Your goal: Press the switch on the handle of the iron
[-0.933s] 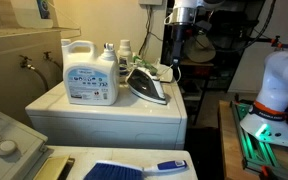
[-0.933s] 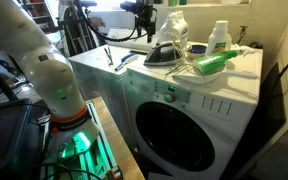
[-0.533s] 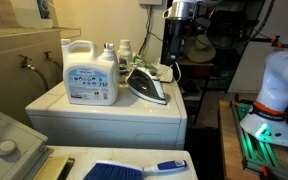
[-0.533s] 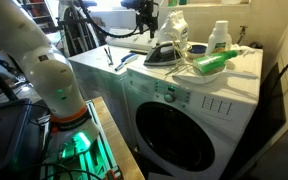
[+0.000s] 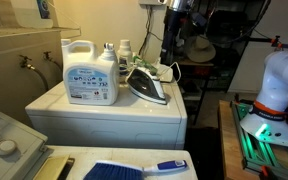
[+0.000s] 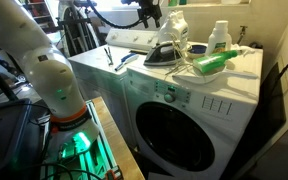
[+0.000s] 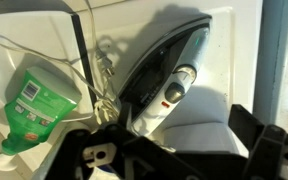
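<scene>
The iron (image 5: 147, 84) lies on the white washer top (image 5: 104, 110), dark with a pale handle. It also shows in an exterior view (image 6: 164, 52). In the wrist view the iron (image 7: 166, 75) runs diagonally, with a grey knob and a small red switch (image 7: 171, 96) on its handle. My gripper (image 7: 174, 150) is open and empty, its dark fingers (image 7: 252, 140) framing the bottom edge, well above the iron. From outside, the gripper (image 6: 149, 12) hangs high over the iron and also shows at the top of an exterior view (image 5: 174, 6).
A large white detergent jug (image 5: 91, 72) and small bottles (image 5: 124, 50) stand behind the iron. A green bottle (image 7: 34, 105) lies beside it among loose cord (image 7: 99, 80). White bottles (image 6: 220, 38) stand near the wall. A blue brush (image 5: 134, 168) lies in front.
My gripper has shifted slightly over the washer toward the iron, staying high. The iron and bottles have not moved.
</scene>
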Controlling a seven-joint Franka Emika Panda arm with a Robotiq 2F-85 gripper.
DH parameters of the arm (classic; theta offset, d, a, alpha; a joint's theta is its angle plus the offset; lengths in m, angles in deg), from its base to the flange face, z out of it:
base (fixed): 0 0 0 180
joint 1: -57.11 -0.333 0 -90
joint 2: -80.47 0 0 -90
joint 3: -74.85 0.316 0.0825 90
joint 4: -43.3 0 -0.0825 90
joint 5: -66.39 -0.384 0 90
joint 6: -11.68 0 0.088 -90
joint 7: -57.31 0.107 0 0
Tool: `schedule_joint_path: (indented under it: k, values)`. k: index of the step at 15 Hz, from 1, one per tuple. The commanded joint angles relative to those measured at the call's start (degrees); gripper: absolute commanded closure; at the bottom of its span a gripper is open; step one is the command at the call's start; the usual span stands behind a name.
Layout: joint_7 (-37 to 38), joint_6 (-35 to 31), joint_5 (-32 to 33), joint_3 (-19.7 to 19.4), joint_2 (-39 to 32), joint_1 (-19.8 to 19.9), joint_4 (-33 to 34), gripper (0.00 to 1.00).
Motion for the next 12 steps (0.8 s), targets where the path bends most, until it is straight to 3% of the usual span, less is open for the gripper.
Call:
schedule_joint_path:
  k: [1,7,8,9,12]
  values:
    - [11.1,-2.1,5.6,2.8,-3.1,1.6,0.7,0.00]
    - [24.1,-3.0,13.6,5.1,-7.9,1.0,2.1,0.00]
    - [25.4,-2.8,13.9,5.1,-8.5,0.7,2.5,0.25]
    - [26.5,-2.7,14.2,5.1,-9.1,0.5,2.8,0.27]
    - [29.3,-3.8,15.2,4.7,-10.3,-0.1,3.2,0.51]
